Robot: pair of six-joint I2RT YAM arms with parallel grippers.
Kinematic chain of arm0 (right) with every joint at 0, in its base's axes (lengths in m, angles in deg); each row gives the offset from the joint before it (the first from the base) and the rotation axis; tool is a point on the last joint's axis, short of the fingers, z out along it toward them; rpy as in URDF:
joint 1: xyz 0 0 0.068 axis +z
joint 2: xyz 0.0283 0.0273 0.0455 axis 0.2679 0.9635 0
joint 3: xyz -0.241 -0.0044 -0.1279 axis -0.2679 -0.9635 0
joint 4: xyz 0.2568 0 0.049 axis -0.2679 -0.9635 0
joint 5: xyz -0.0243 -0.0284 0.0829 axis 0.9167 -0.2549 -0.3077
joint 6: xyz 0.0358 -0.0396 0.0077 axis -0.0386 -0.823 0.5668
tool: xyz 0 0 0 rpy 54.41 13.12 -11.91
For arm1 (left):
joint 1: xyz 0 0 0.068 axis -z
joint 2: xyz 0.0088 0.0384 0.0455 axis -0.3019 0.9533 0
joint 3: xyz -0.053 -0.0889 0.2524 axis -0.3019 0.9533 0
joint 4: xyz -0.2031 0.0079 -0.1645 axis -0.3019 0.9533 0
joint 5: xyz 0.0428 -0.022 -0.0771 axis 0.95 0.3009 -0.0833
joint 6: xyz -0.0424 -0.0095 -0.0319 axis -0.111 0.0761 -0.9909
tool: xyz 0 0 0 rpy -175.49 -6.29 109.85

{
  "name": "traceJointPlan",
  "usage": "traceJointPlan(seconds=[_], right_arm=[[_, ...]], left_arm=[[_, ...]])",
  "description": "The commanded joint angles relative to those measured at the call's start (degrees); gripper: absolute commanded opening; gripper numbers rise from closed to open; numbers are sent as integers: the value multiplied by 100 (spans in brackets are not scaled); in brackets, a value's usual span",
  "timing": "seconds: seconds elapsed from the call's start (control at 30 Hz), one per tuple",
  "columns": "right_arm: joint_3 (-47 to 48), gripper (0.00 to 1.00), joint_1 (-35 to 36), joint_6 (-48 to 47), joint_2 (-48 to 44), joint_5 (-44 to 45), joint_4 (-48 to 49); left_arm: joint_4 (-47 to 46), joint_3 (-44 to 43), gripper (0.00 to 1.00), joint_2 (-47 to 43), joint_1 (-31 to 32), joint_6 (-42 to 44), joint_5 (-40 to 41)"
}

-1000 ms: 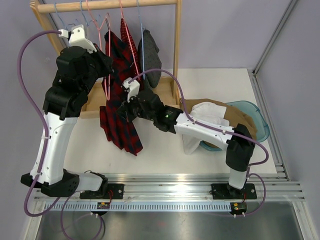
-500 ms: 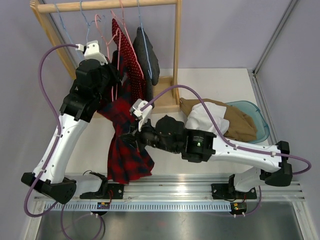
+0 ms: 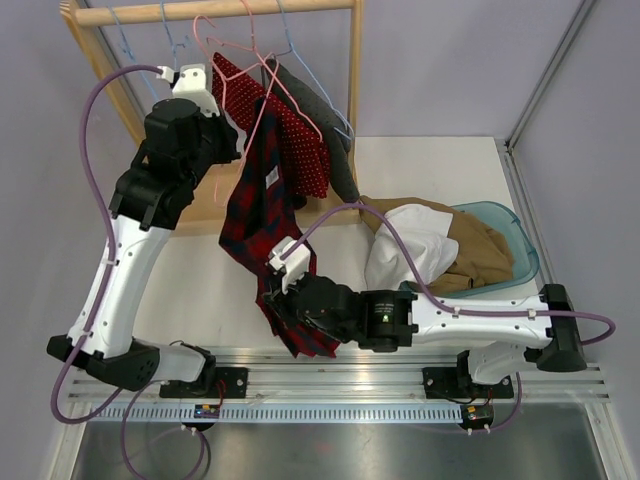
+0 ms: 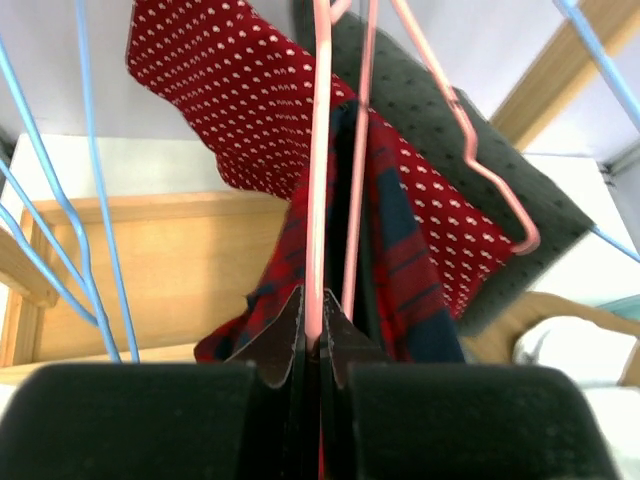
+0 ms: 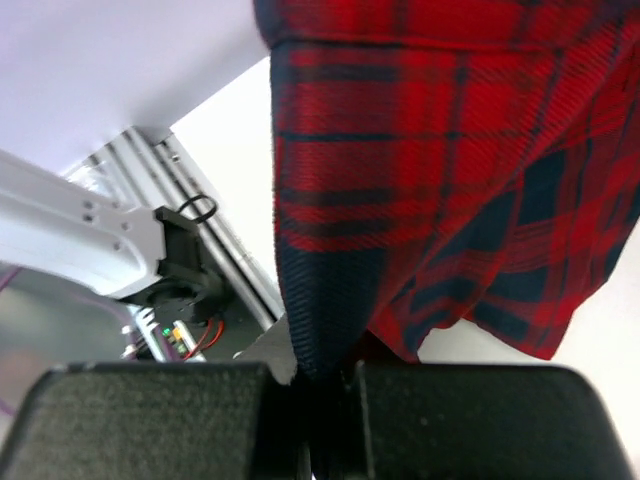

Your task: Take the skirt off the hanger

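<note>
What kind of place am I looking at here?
Likely a robotics lab cell, not a home: left arm and right arm bolted to an aluminium rail, wooden clothes rack on a white table.

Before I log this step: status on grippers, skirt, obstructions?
Left gripper: jaws shut on pink hanger. Right gripper: jaws shut on plaid skirt hem. Skirt still on hanger. Red polka-dot garment crowds hanger.

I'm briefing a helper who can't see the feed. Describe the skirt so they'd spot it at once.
Find the wooden rack, far left. Of the clothes hanging there, the skirt is the one stretched down to the right gripper. It is red-and-navy plaid; its neighbours are a dotted red garment and a grey garment.
</note>
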Motion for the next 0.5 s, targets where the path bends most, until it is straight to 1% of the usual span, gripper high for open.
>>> traceJointPlan(seconds=[0.0,0.03,0.07,0.1,0.13,0.17,0.2,0.23,0.33,0.37,0.4,0.47], right_arm=[[160,0,128,-24,280,323,207],[221,0,40,-77,385,253,207],[370,0,-196,-147,578,218,207],[441,0,-328,-174,667,61,233],[502,0,-486,-200,763,-45,251],[668,0,-784,-279,938,-125,251],[757,0,-952,-314,1027,-160,242],[845,0,-1093,-367,1089,-222,242],[1170,0,-1586,-569,1326,-283,242],[1319,0,-1726,-622,1414,-327,233],[1399,0,-1945,-631,1458,-389,233],[1661,0,-2157,-718,1563,-582,216]], left_arm=[[-219,-511,0,-427,-48,101,-510],[-5,-442,0,-507,-48,83,-626],[180,-354,0,-629,-40,66,-740],[503,-240,0,-761,-40,13,-1011],[620,92,0,-1067,-40,-5,-1179],[734,287,0,-1244,-22,-22,-1555],[883,541,0,-1428,-22,-49,-1689],[963,979,0,-1865,-22,-101,-1803],[1235,1649,0,-2492,4,-285,-1971],[1306,2034,0,-2859,-4,-312,-2076],[1446,2194,0,-3011,-4,-330,-2129],[1578,2528,0,-3423,-4,-339,-2252]])
